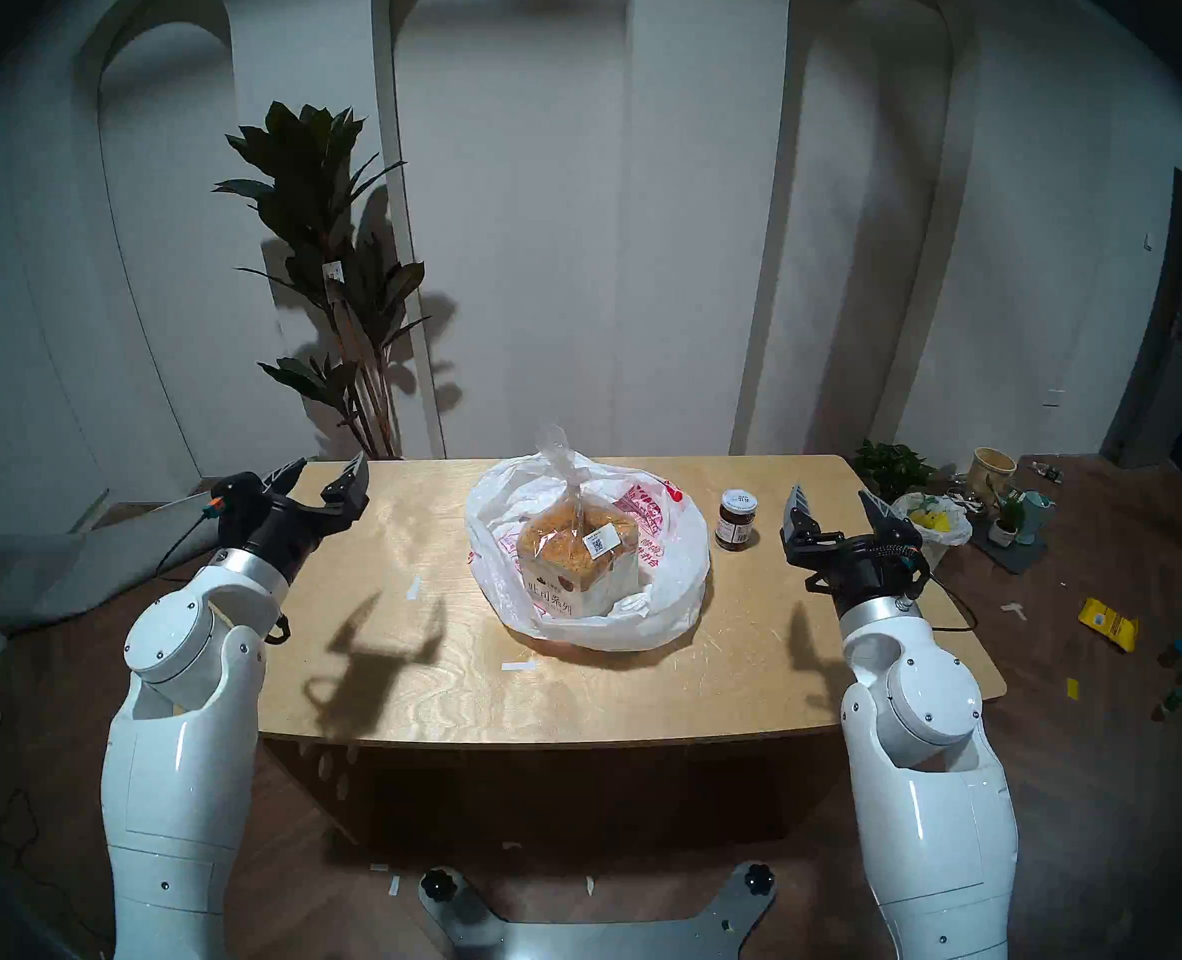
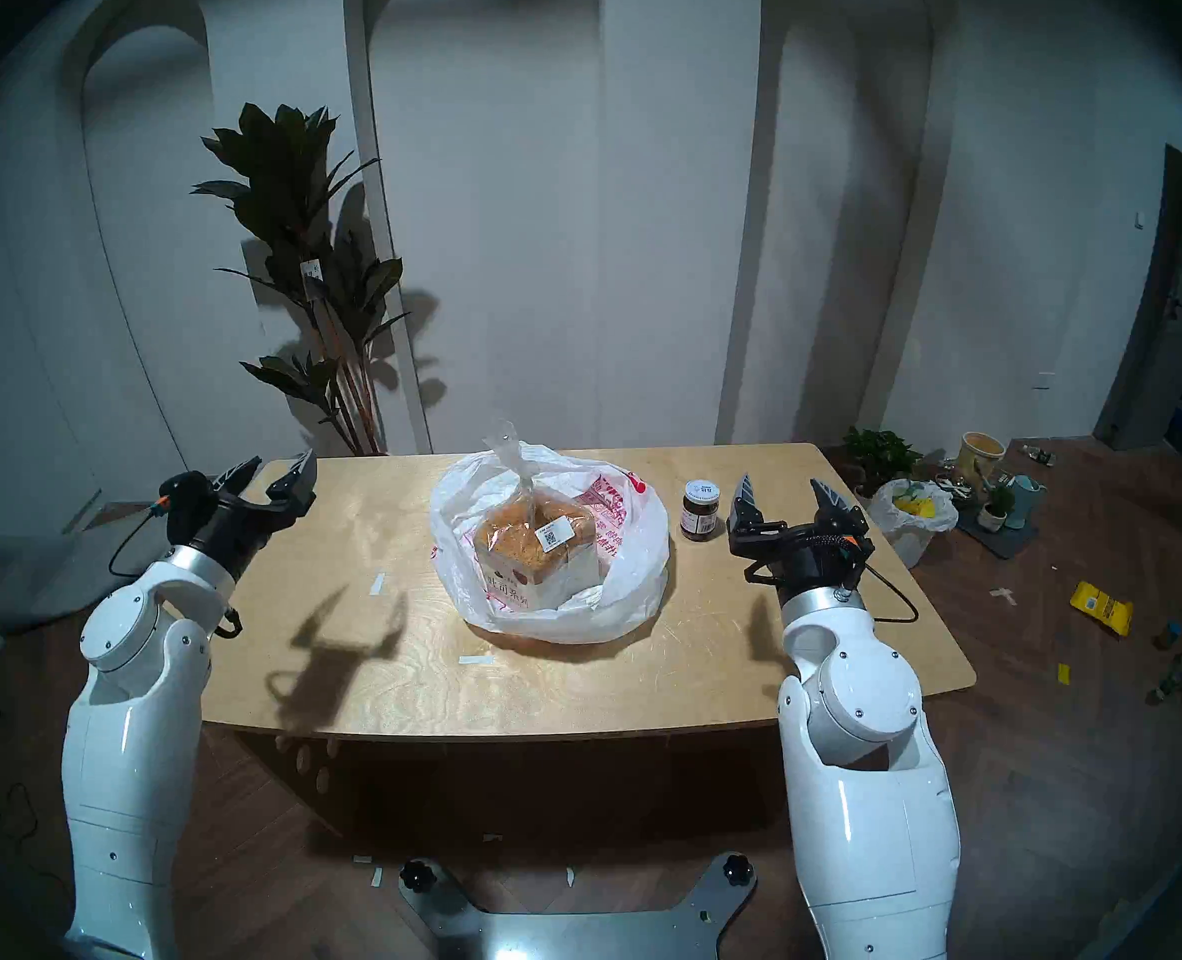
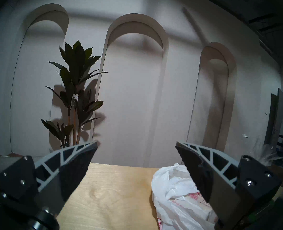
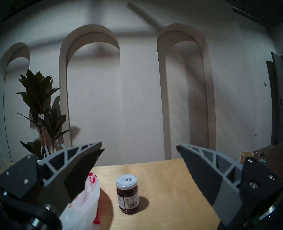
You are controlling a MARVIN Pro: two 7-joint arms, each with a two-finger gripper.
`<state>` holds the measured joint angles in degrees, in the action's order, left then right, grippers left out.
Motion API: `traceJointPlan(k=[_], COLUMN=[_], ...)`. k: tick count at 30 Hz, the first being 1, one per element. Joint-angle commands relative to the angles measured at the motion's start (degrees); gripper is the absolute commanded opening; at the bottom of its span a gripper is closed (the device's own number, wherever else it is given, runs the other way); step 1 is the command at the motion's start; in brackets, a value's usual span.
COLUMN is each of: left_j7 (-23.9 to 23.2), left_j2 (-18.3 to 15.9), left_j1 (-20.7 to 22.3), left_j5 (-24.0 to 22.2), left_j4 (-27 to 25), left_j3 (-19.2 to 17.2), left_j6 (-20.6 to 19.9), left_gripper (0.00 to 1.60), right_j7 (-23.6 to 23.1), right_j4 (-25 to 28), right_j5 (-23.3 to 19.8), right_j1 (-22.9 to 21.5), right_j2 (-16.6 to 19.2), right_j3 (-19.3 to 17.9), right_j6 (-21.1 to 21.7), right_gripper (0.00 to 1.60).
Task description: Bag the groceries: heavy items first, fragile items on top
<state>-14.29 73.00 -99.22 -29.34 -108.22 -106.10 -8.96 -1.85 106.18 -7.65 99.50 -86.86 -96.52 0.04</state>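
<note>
Your cube-shaped golden-brown toast loaf in clear cellophane already sits inside the thin white plastic shopping bag mid-worktop, while the small dark glass jar stands outside just beside it, so the heavy-first order looks reversed. Left hand and right hand hover spread, empty.

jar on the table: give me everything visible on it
The jar is small clear glass with dark brown contents. Its lid top is covered by a white round label with dark print, and a side label carries a barcode. It stands upright, lid on, on the wooden table, to the right of the white bag, apart from it and outside it. Nothing touches it; the open right gripper hangs nearer the robot, the jar showing between its fingers.
</note>
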Motion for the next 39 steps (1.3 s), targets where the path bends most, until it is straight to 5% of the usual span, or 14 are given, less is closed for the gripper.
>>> traceJointPlan(k=[1, 39], left_j7=[0.14, 0.36], left_j2=[0.51, 2.99], left_j1=[-4.31, -7.18], left_j5=[0.78, 3.61], left_j4=[-4.56, -7.71], left_j3=[-0.82, -2.07], left_j6=[0.31, 0.1], left_gripper=[1.6, 1.6], right_j7=[0.02, -0.14], right_j4=[-5.39, -34.52], right_j5=[0.07, 0.1], right_j1=[-6.66, -26.47], right_j2=[2.86, 5.1], right_j3=[0.7, 7.46], right_j6=[0.87, 3.47], right_gripper=[1.6, 1.6])
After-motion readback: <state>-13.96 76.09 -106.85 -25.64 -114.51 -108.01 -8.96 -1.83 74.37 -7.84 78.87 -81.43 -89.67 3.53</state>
